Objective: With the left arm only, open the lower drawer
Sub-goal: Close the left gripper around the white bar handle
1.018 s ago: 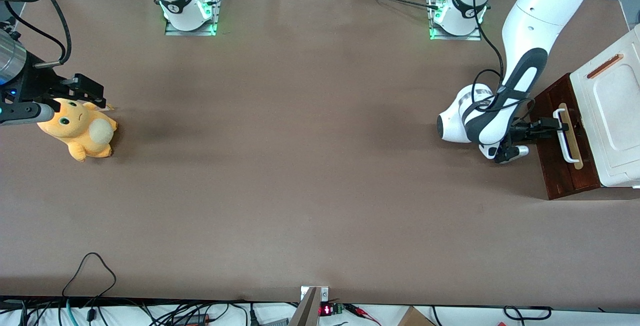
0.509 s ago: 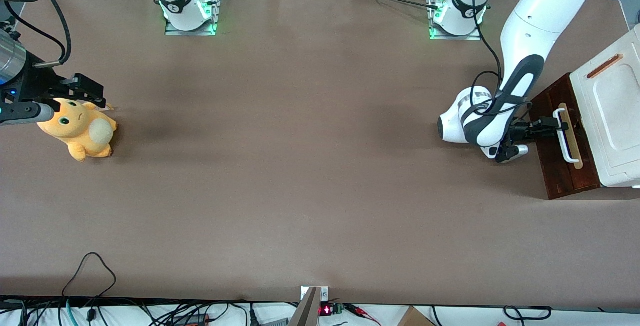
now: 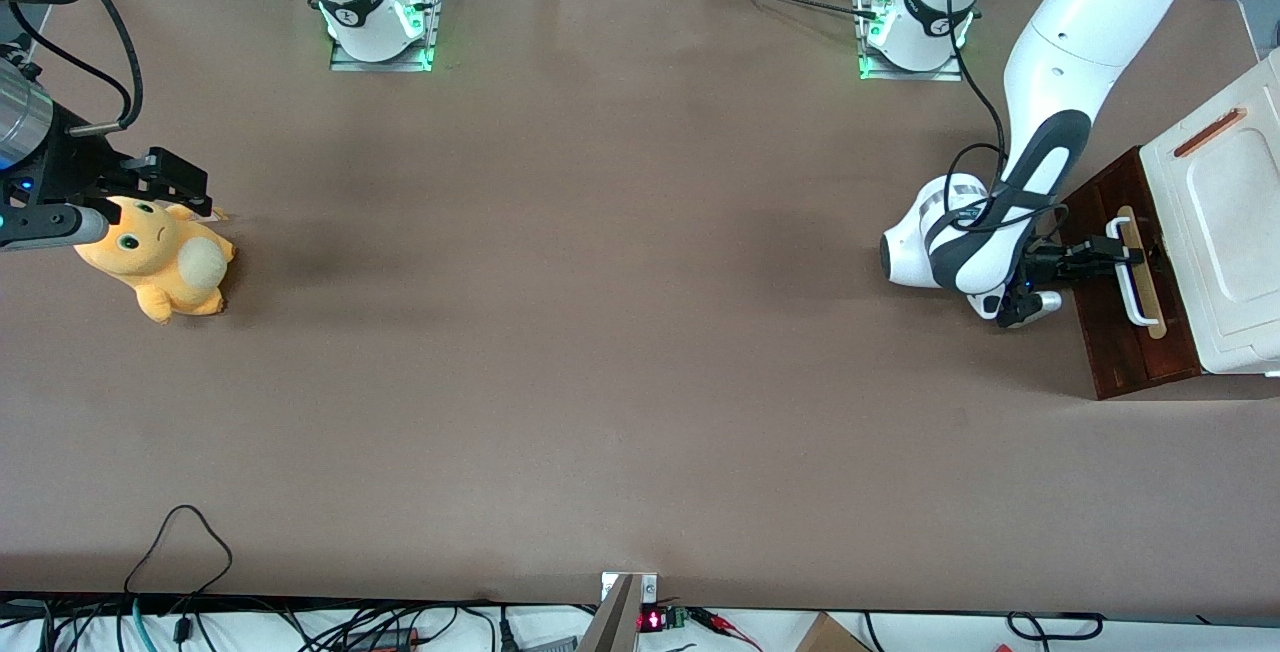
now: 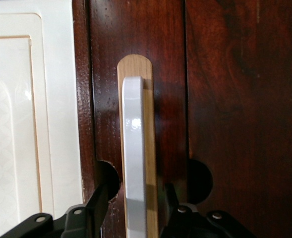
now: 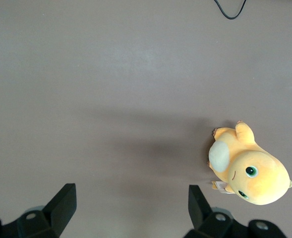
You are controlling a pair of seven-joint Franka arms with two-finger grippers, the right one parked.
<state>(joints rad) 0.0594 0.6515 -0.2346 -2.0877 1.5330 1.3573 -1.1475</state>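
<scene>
The lower drawer (image 3: 1112, 337) is a dark red-brown wooden front under the white cabinet top (image 3: 1225, 232), at the working arm's end of the table. Its white loop handle (image 3: 1136, 282) sits on a pale wood strip (image 3: 1150, 282). The left arm (image 3: 1050, 82) reaches down in front of the drawer. Its black gripper (image 3: 1122, 255) is at the handle. In the left wrist view the gripper (image 4: 136, 192) is open and straddles the handle (image 4: 135, 144), one finger (image 4: 100, 198) on each side, with small gaps to it. The drawer front (image 4: 235, 99) looks shut.
An orange plush toy (image 3: 160, 257) lies toward the parked arm's end of the table and also shows in the right wrist view (image 5: 247, 166). The arm bases (image 3: 910, 32) stand at the table edge farthest from the front camera. Cables (image 3: 180, 552) lie at the nearest edge.
The left arm's wrist has shifted slightly toward the drawer, bringing the gripper farther onto the handle. The drawer and the plush toy have not moved.
</scene>
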